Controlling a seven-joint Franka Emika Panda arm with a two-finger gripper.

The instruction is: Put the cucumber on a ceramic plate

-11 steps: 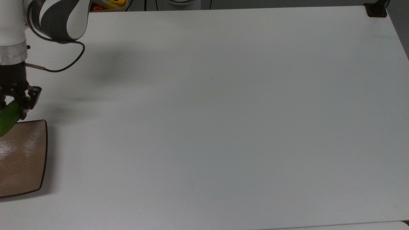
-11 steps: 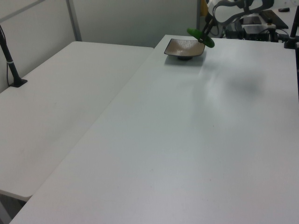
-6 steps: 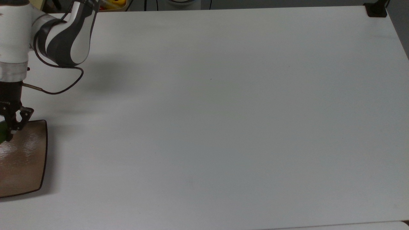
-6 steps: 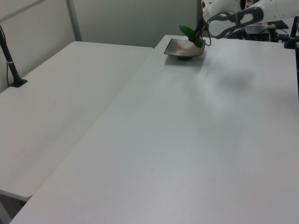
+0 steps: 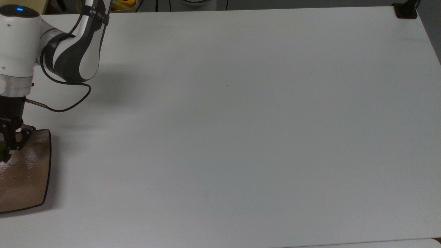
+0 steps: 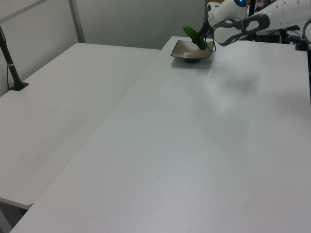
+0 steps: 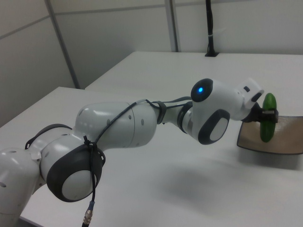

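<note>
Now claw [image 7: 271,113] gripping cucumber [image 7: 268,123], above ceramic plate [image 7: 279,139]

We make out small white lettering on the dark gripper body [image 5: 7,119] and on a black band of the arm [image 5: 93,13], but we cannot read either.

top overhead | left far, oblique | right near arm [image 7: 118,125]
</note>
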